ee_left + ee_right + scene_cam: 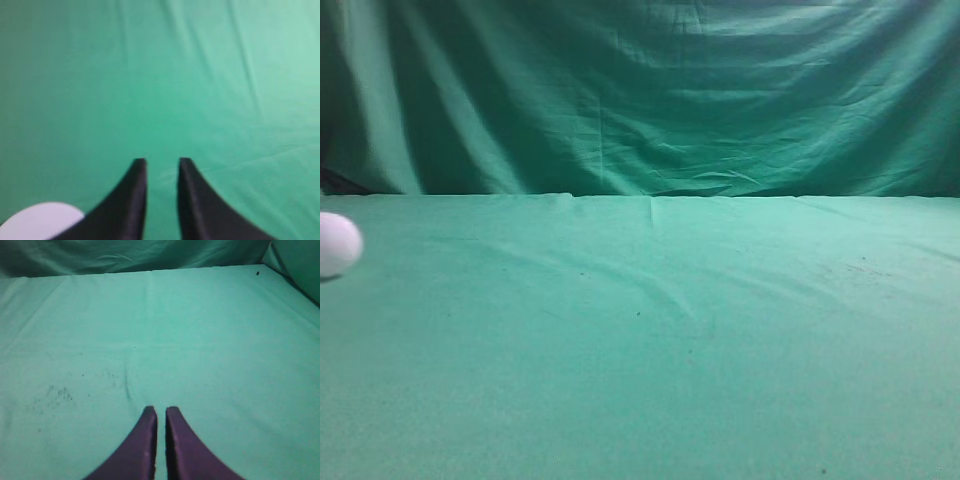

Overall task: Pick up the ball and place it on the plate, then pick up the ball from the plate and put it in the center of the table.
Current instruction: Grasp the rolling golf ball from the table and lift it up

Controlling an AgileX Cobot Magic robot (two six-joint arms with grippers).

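Note:
The white ball (pixel 335 245) is moving over the teal-green table (pixel 650 350) at the far left edge of the exterior view, partly cut off. In the left wrist view a pale white rounded shape (pixel 40 220) shows at the bottom left, partly behind the left finger; I cannot tell whether it is the ball or the plate. My left gripper (pixel 162 161) hangs over bare cloth with its black fingers a little apart and nothing between them. My right gripper (pixel 161 410) is shut and empty over the cloth. Neither gripper shows in the exterior view.
A darker green backdrop drape (pixel 650 90) hangs behind the table's far edge. The cloth has faint dark specks (pixel 55 395) left of the right gripper and light creases (pixel 250 75) ahead of the left gripper.

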